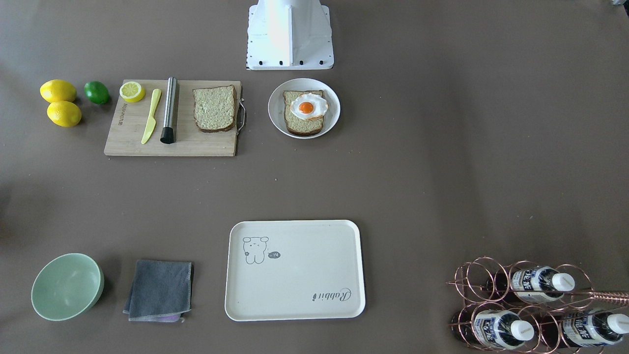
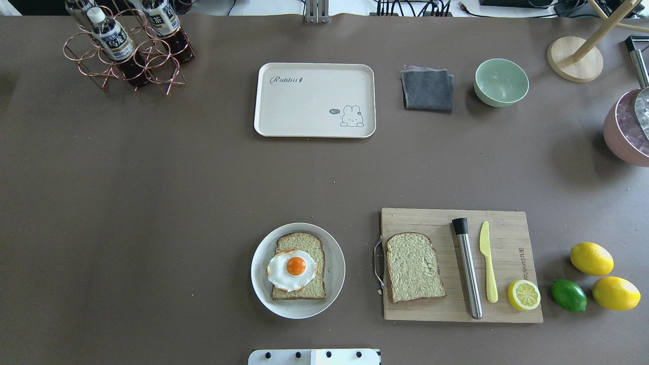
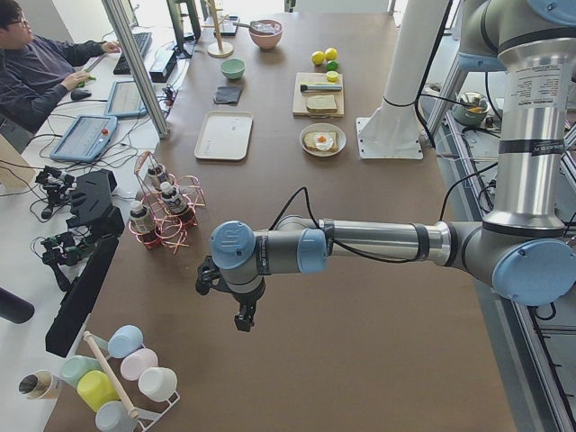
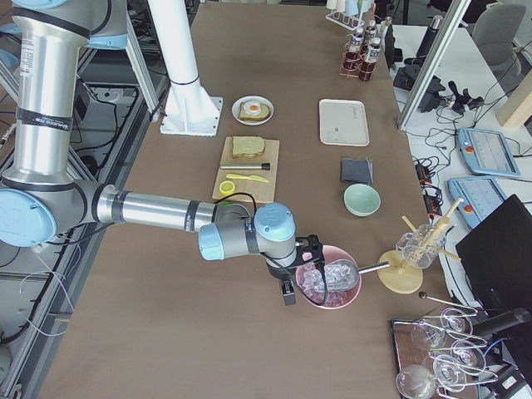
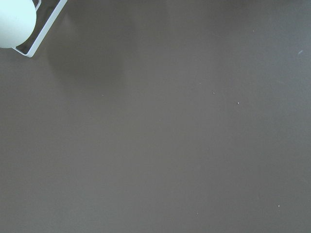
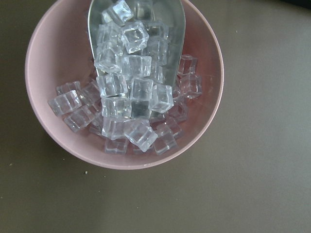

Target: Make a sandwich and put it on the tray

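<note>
One bread slice topped with the fried egg lies on a white plate near the robot's base; it also shows in the overhead view. The second bread slice lies on the wooden cutting board. The cream tray sits bare across the table, also in the overhead view. My left gripper hangs over bare table far from them, and I cannot tell if it is open or shut. My right gripper hangs beside a pink ice bowl, and I cannot tell its state either.
The board also holds a yellow knife, a steel rod and a half lemon. Two lemons and a lime lie beside it. A grey cloth, a green bowl, a bottle rack and the pink ice bowl stand around.
</note>
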You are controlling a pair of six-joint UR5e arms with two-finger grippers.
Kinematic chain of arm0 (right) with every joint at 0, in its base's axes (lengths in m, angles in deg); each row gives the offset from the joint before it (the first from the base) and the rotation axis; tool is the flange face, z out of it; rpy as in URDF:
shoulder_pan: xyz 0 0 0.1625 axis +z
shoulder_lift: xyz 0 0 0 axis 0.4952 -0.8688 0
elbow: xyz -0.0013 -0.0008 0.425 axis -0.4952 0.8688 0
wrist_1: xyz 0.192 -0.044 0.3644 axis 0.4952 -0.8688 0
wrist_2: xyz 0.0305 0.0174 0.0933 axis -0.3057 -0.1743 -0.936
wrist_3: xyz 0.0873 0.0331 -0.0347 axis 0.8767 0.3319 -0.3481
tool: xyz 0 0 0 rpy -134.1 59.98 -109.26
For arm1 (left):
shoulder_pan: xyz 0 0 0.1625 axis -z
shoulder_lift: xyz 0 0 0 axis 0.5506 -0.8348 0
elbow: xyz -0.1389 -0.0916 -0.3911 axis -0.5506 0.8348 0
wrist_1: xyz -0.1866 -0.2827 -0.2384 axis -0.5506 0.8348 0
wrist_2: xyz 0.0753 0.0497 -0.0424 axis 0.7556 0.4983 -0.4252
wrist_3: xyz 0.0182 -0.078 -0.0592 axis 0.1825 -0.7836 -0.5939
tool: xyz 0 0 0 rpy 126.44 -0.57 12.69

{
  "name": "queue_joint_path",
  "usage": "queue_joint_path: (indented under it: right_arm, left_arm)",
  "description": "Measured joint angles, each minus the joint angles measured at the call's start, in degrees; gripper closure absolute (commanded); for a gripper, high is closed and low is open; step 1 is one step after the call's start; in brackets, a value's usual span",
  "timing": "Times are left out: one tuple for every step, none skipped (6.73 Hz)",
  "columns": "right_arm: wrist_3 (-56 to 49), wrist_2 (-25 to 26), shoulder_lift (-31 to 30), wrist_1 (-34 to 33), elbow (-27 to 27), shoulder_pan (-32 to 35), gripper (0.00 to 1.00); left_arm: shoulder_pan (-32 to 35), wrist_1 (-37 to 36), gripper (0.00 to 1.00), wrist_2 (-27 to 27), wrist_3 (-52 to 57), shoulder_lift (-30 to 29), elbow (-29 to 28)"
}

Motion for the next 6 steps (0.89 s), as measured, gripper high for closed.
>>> queue_joint_path:
  right_arm:
    - [0.19,-0.37,1.13,-0.46,0.02,-0.07,0.0]
    - [0.29,-0.53,3.14,-3.46,-0.1,-0.04,0.0]
    - [0.31,-0.7,5.65,-8.07,-0.22,0.04,0.0]
    - [0.29,-0.98,6.84,-11.18,-0.47,0.31,0.0]
    - [0.25,-1.37,6.72,-13.35,-1.3,0.92,0.0]
    - [0.19,-1.6,5.95,-14.84,-2.41,1.41,0.0]
  left_arm:
    - [0.07,0.0,0.02,-0.54,-0.03,0.09,-0.03]
    - [0.15,0.0,0.02,-0.76,-0.03,0.33,-0.01]
    - [0.27,0.0,0.02,-0.87,0.0,0.71,0.06]
    - [0.37,0.02,0.02,-0.93,0.02,0.9,0.16]
    - [0.4,0.06,0.02,-0.97,0.07,1.01,0.34]
    - [0.38,0.04,0.02,-0.96,0.1,0.8,0.45]
